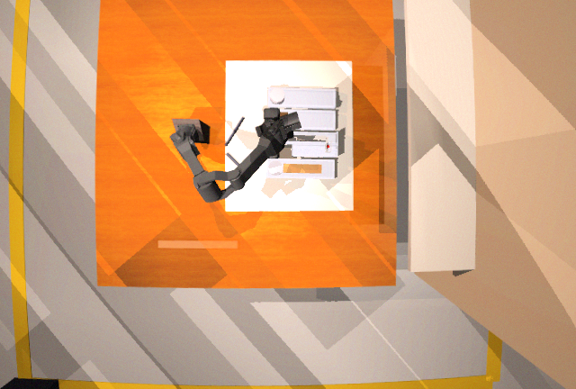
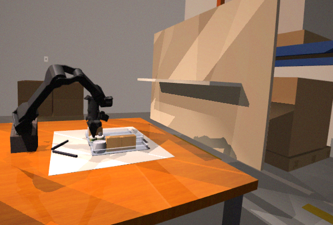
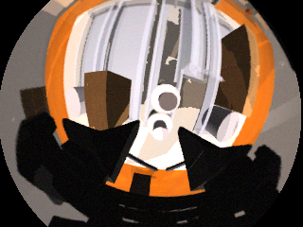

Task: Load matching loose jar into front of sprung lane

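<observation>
Two jars with pale round lids stand in a row in the sprung lane. The front jar is on the robot's side; the rear jar is directly behind it and looks close to touching. My gripper points down with its fingers apart, one on each side of the front jar, with gaps showing beside the lid. It is open and still low around that jar. In the overhead view the wrist hides both jars. The pusher plate, the low front stop and the jar bases are hidden or too small to make out.
A brown box stands in the lane to the wrist view's left, a longer box in the lane on the other side. Wide pale jars stand in the outer lanes. Two black bars lie in front.
</observation>
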Controlling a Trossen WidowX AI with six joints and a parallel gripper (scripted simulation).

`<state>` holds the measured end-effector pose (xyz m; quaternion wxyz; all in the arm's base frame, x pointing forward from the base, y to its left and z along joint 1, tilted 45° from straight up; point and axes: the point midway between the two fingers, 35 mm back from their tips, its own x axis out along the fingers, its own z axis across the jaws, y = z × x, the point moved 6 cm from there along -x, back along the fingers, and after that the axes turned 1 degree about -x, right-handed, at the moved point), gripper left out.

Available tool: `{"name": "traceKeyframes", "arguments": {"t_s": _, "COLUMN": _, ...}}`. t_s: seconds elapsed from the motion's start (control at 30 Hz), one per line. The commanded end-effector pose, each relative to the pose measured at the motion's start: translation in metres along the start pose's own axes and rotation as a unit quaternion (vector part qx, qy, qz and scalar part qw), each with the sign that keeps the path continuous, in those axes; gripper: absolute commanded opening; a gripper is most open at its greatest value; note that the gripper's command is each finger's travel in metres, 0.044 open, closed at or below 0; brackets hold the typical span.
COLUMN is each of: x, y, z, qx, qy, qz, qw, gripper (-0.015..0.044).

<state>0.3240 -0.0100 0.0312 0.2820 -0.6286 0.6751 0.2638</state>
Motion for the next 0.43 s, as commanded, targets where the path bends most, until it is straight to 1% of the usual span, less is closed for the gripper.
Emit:
{"name": "traceKeyframes", "arguments": {"t_s": 0.0, "x": -0.003, "y": 0.002, "z": 0.000, "qx": 0.004, "qy": -0.002, "qz": -0.001, "qw": 1.000, "gripper": 0.0277}}
{"name": "traceKeyframes", "arguments": {"t_s": 0.4, "x": -0.004, "y": 0.041, "z": 0.002, "qx": 0.003, "qy": -0.003, "qz": 0.000, "qw": 1.000, "gripper": 0.0277}}
